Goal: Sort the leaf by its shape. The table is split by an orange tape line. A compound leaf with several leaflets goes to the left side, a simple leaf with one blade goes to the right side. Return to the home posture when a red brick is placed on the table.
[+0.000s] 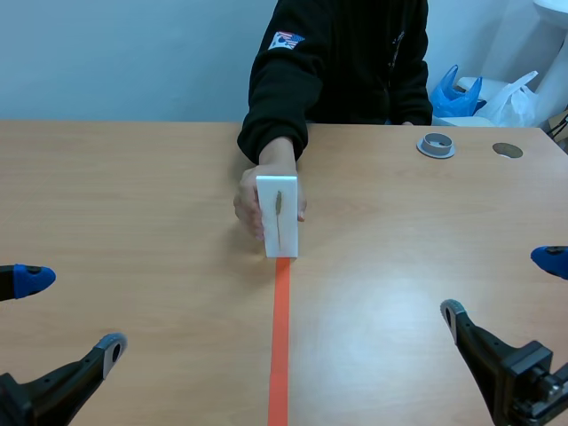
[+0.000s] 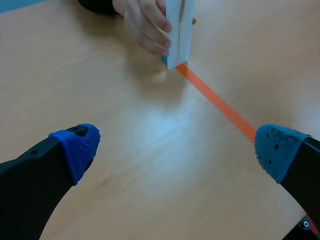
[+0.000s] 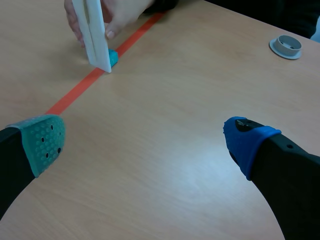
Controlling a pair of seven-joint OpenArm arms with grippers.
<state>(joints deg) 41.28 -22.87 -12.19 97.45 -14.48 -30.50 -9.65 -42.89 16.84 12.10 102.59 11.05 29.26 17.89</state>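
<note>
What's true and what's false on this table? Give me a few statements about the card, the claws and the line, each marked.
A hand holds the white card upright on the orange line. True.
The card sits at the line's near end, by the claws. False: it is at the far end.
The left claw and the right claw are both open. True.
The left claw grips the card. False: it holds nothing.
A grey ring lies right of the line. True.
</note>
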